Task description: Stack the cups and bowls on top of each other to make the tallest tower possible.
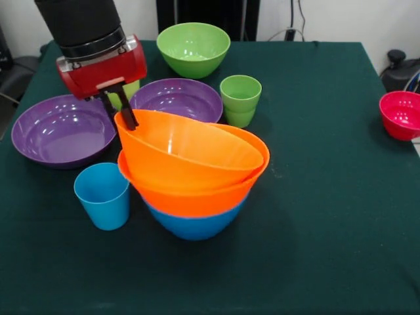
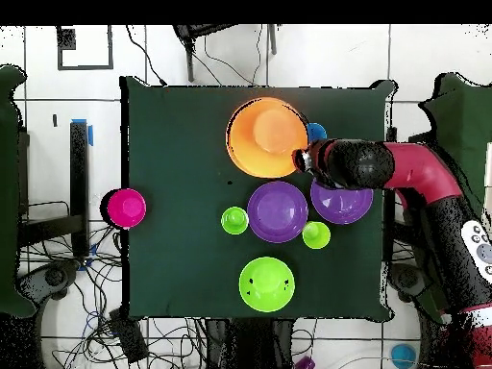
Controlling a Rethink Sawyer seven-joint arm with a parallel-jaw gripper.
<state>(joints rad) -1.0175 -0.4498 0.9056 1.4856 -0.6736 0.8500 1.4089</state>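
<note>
The tower [image 1: 193,197] stands mid-table: a blue bowl [image 1: 193,226] holds an orange bowl [image 1: 197,197], and a second orange bowl [image 1: 187,147] lies tilted in that one. My gripper [image 1: 122,118] is shut on the tilted bowl's left rim, one finger inside and one outside. From overhead the gripper [image 2: 300,159] sits at the right edge of the orange bowl [image 2: 266,136]. A sky blue cup [image 1: 103,195] stands to the tower's left. Behind it are two purple bowls [image 1: 62,130] [image 1: 177,98], a ridged green cup [image 1: 240,98], a yellow-green cup [image 1: 130,90] partly hidden by the gripper, and a green bowl [image 1: 193,47].
A small red bowl [image 1: 400,115] sits alone at the table's right edge, which is the left side in the overhead view [image 2: 126,208]. The arm [image 2: 404,173] reaches in over one purple bowl [image 2: 342,204]. Dark green cloth [image 1: 315,249] covers the table.
</note>
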